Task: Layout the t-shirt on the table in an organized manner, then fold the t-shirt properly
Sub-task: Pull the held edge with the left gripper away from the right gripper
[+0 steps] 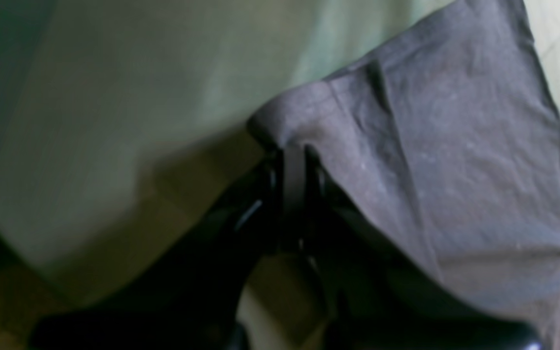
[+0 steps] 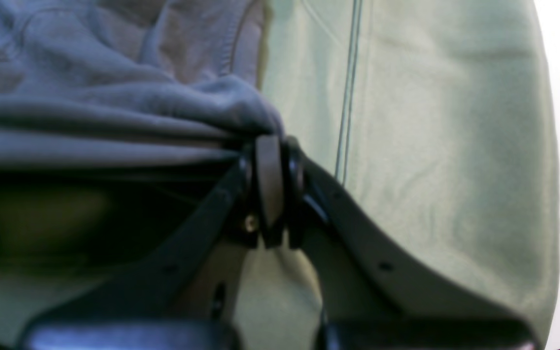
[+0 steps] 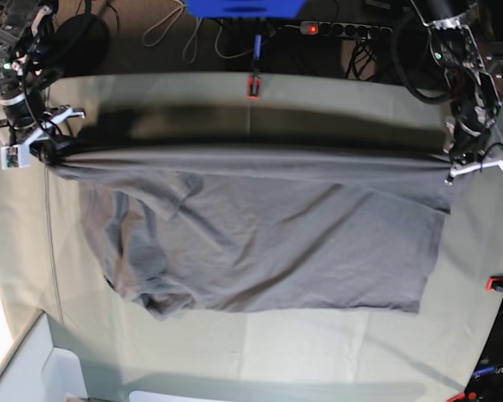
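The grey t-shirt [image 3: 268,239] is spread across the table [image 3: 235,352], which is covered in pale green cloth. The shirt's far edge is pulled into a taut line between both grippers. At the right end of that edge my left gripper [image 3: 455,163] is shut on the fabric; the left wrist view shows its dark fingers [image 1: 292,155] pinching a corner of the t-shirt [image 1: 455,170]. At the left end my right gripper [image 3: 44,152] is shut on bunched cloth, and its fingertips [image 2: 270,146] clamp the t-shirt [image 2: 114,121]. A sleeve lies crumpled at the lower left.
Red-orange clamps [image 3: 252,85] [image 3: 496,283] hold the table cloth at the far and right edges. Cables and a power strip [image 3: 344,29] lie behind the table beside a blue object [image 3: 243,7]. A white box [image 3: 33,368] sits at the lower left corner.
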### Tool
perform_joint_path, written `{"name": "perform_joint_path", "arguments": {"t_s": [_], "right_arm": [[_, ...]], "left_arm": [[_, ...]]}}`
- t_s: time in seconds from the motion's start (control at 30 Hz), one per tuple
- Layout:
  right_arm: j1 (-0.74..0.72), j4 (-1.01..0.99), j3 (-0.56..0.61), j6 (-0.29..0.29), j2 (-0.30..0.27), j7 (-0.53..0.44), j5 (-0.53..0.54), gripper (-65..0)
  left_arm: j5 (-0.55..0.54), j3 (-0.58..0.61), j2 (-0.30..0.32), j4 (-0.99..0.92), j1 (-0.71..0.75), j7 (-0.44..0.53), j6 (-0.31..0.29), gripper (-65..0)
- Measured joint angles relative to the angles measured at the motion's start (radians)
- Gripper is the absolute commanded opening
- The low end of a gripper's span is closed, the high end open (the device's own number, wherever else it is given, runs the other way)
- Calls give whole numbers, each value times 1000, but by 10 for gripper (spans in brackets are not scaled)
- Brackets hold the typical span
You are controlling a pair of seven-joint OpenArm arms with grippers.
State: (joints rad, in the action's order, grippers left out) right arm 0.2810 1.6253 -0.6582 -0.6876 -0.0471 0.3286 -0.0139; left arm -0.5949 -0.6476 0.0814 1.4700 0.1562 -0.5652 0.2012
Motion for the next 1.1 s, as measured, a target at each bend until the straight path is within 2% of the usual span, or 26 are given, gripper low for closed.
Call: {"name": "perform_joint_path", "arguments": {"t_s": [0.53, 1.1], "right_arm": [[177, 2, 1, 0, 25, 0, 10, -650], [202, -23, 4, 0, 22, -8, 3, -650]], "left_arm": [[-1, -4, -4, 4, 85, 0, -3, -650], [-2, -5, 2, 12, 155, 0, -3, -650]]}}
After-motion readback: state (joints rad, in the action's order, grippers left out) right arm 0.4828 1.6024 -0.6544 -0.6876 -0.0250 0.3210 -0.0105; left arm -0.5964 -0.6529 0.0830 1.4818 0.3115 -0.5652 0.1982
